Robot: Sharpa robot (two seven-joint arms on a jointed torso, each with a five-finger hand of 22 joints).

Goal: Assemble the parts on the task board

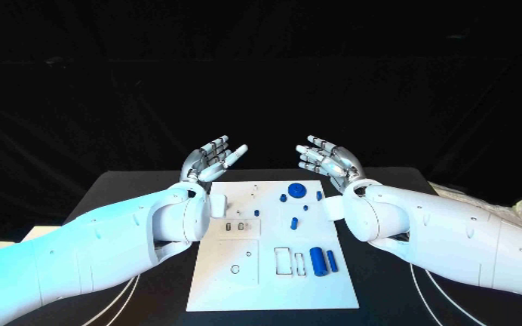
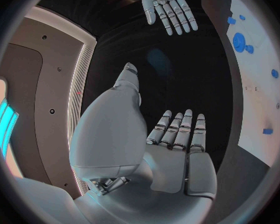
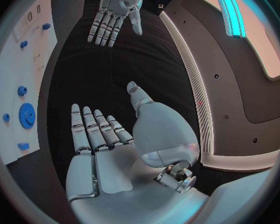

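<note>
The white task board lies flat in the middle of the black table. Small blue parts rest on it: a round gear near the far edge, a thick cylinder and a thinner peg at the near right. My left hand is raised above the board's far left corner, fingers spread, holding nothing. My right hand hangs likewise above the far right corner, palm inward and empty. The left wrist view shows my left hand with the right hand across; the blue gear sits on the board.
The black table extends on both sides of the board. Cables run along the table near my arms. The right wrist view shows the board with its gear beside my right hand.
</note>
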